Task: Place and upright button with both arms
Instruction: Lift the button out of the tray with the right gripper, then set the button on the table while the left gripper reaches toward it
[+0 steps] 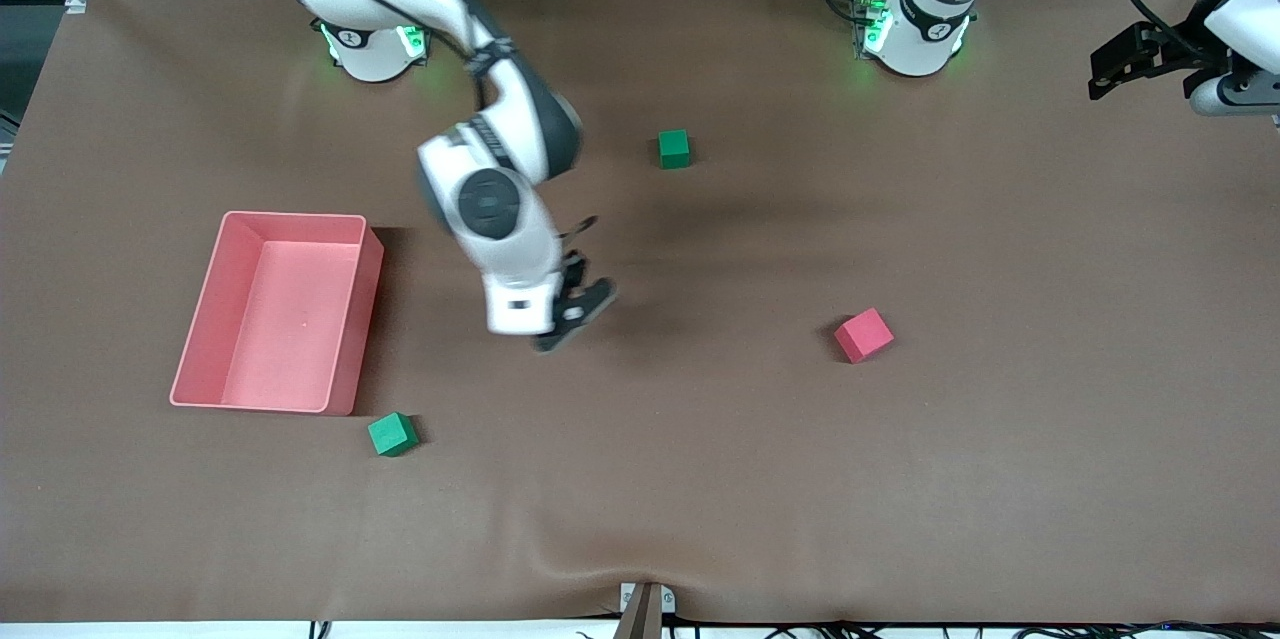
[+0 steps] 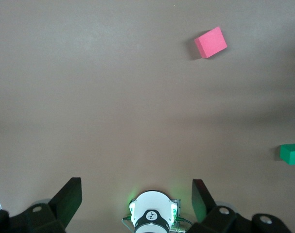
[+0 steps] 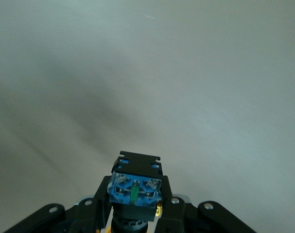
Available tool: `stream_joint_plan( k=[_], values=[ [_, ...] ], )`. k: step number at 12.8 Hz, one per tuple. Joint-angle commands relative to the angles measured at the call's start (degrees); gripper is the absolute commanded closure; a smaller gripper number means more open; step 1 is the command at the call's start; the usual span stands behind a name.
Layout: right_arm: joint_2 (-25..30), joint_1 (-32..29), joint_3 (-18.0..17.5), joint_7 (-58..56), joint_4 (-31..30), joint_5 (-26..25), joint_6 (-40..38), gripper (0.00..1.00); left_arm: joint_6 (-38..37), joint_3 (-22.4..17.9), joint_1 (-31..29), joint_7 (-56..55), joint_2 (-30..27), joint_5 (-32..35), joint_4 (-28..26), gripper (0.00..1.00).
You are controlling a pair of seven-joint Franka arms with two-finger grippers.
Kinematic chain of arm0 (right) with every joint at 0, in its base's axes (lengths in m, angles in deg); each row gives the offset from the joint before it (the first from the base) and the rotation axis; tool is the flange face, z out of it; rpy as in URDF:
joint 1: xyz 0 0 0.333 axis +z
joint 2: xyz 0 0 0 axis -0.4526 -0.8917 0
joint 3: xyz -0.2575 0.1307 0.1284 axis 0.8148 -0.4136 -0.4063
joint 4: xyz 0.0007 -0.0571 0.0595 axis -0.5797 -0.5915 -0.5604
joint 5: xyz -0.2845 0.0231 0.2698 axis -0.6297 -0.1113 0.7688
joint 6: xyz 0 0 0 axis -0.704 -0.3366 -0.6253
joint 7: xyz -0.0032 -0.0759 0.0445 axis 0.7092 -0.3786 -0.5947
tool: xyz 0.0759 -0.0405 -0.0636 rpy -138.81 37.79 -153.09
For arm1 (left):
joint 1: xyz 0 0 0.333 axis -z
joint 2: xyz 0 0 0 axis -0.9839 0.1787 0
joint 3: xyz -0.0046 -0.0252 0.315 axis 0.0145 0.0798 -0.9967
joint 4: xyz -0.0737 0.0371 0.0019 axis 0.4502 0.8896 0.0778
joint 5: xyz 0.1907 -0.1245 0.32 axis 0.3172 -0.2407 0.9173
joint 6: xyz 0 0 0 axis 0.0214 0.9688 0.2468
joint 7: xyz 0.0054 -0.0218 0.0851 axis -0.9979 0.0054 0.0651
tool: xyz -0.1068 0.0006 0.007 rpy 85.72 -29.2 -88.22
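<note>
My right gripper [image 1: 577, 307] hangs over the bare brown table between the pink tray and the pink-red cube. In the right wrist view it [image 3: 135, 204] is shut on the button [image 3: 135, 187]. The button's bluish base faces up toward the wrist camera, its black body sits between the fingers, and a bit of orange shows underneath. The button does not show in the front view. My left gripper [image 1: 1112, 69] is raised at the left arm's end of the table. In the left wrist view it [image 2: 135, 201] is open and empty, over the left arm's base [image 2: 152, 216].
A pink tray [image 1: 205, 304] lies toward the right arm's end. A green cube [image 1: 392, 434] sits near its front corner. Another green cube [image 1: 674, 148] lies near the bases. A pink-red cube [image 1: 863, 335] lies mid-table and also shows in the left wrist view [image 2: 211, 42].
</note>
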Motion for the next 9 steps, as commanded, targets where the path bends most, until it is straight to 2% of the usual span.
stream_joint_plan(
  k=[1, 5, 7, 9],
  values=[
    [-3.35, 5.66, 0.81, -0.04, 3.55, 0.38, 2.37, 0.9, 1.37, 0.29, -0.67, -0.68, -1.06, -0.97, -1.62, 0.0],
    [-7.22, 13.32, 0.81, 0.48, 4.77, 0.29, 10.01, 0.91, 1.99, 0.55, 0.03, -0.68, 0.51, -1.06, -0.92, 0.0],
    [-8.98, 13.95, 0.81, 1.35, 6.27, 0.55, 10.21, 0.91, 2.34, 0.73, 0.82, -0.68, 2.09, -2.8, -0.74, 0.0],
    [-9.07, 13.51, 0.81, 8.44, 6.28, 0.82, 10.12, 0.9, 2.87, 0.64, 0.83, -1.38, 5.07, -6.49, 0.91, 0.0]
  ],
)
